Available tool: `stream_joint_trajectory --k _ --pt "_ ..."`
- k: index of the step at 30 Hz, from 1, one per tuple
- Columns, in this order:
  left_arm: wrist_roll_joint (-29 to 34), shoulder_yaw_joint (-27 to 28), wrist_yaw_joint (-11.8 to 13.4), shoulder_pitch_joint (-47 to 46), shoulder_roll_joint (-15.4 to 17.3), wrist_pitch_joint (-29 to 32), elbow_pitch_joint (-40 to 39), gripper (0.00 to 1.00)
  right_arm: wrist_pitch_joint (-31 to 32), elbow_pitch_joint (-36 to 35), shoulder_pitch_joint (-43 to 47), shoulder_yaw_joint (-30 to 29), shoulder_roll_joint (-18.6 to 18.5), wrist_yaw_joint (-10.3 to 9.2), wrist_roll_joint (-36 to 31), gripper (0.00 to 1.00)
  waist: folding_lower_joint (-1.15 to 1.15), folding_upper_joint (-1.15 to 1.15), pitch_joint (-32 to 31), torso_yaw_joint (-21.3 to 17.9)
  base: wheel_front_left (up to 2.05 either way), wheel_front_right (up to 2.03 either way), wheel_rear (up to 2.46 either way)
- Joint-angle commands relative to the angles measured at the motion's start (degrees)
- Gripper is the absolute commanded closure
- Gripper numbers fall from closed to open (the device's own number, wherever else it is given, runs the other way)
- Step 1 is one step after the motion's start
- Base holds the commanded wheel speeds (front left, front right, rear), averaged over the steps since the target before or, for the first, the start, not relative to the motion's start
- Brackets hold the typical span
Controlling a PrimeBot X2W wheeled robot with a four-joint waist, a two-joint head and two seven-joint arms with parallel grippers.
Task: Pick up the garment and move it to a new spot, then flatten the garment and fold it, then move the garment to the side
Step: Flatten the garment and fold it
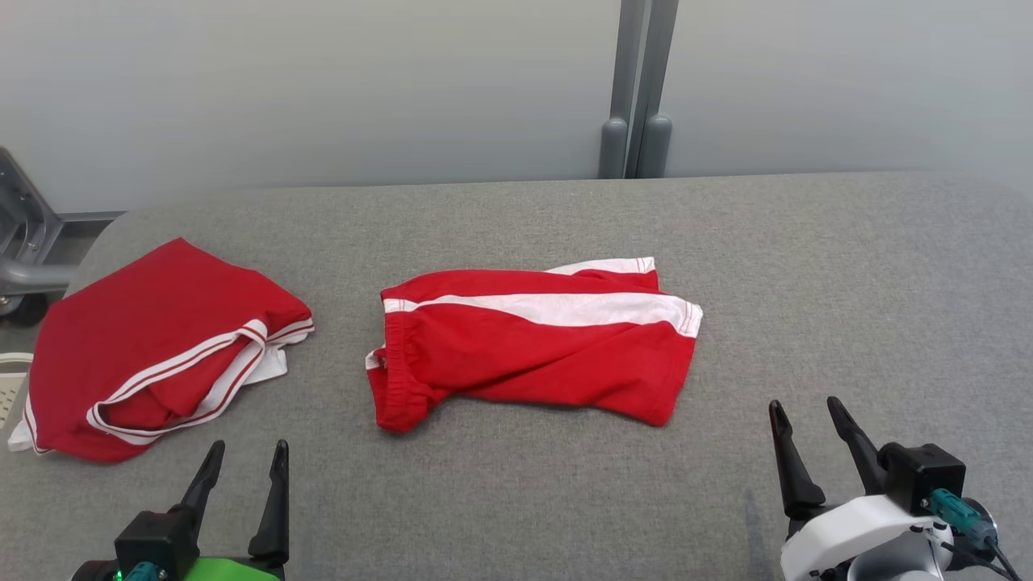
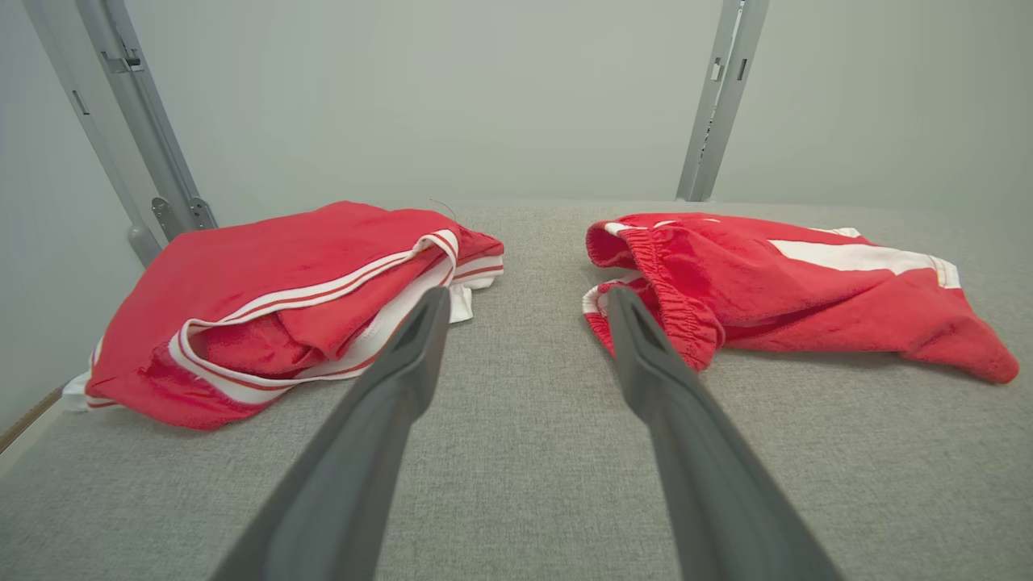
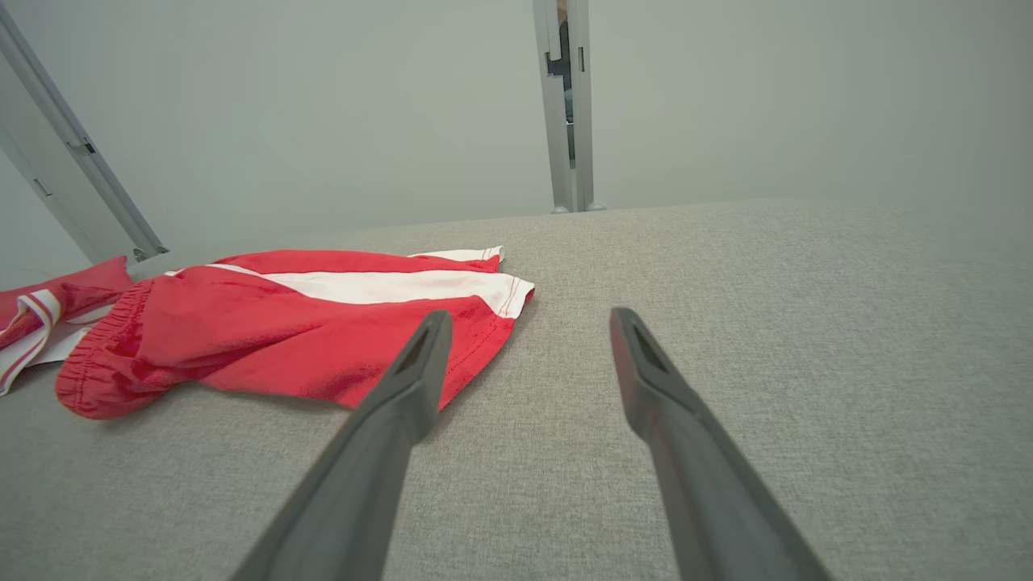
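Grey padded table (image 1: 516, 500) carries red shorts (image 1: 533, 343) at its middle and a second red garment (image 1: 153, 339) near its left edge. By the near edge, the left gripper (image 1: 249, 445) and right gripper (image 1: 805, 403) hover spread, empty.

In the head view the bottom edge cut through the green housing of the left gripper (image 1: 249, 445) and the white wrist of the right gripper (image 1: 804, 403). At the left edge a grey metal frame (image 1: 24, 242) and a pale perforated object (image 1: 10, 395) were only partly in frame; what that object was could not be told. In the left wrist view one finger (image 2: 403, 363) covered some white trim of the second garment (image 2: 266, 266), the other a stretch of waistband on the shorts (image 2: 807, 298). In the right wrist view the left edge cut off the second garment, and a finger hid part of the shorts' hem.
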Motion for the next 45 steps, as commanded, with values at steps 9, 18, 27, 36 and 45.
stream_joint_trajectory --k 9,18,27,36,45 --pt "-1.32 -0.61 -0.17 1.56 0.27 0.64 -0.51 0.00 -0.35 -0.84 0.56 -0.49 0.10 -0.02 0.20 0.00 0.00 0.00 0.74 0.02 0.00 0.00 0.00" --pt "-1.66 -1.42 -0.27 0.29 0.47 0.82 -0.28 0.00 0.20 -0.14 -0.21 0.06 0.14 -0.02 -1.10 0.00 0.00 0.00 1.24 0.14 0.00 0.00 0.00" --pt "-2.36 -2.77 -0.46 -2.29 0.49 2.72 -1.32 0.00 1.15 0.19 -1.04 -0.38 0.15 -0.02 -1.85 0.00 0.00 0.00 2.02 0.31 0.00 0.00 0.00" --pt "-7.28 -6.40 -1.41 -15.82 0.55 18.47 1.07 0.00 21.08 -0.76 -11.81 -0.25 -1.83 -0.03 -0.79 0.00 0.00 0.00 6.95 0.17 0.00 0.00 0.00" --pt "-9.90 -8.91 0.12 -30.18 -0.83 36.68 5.02 0.00 41.07 -1.10 -23.41 5.13 -6.71 -0.01 3.58 0.00 0.00 0.00 13.47 -0.60 0.00 0.00 0.00"
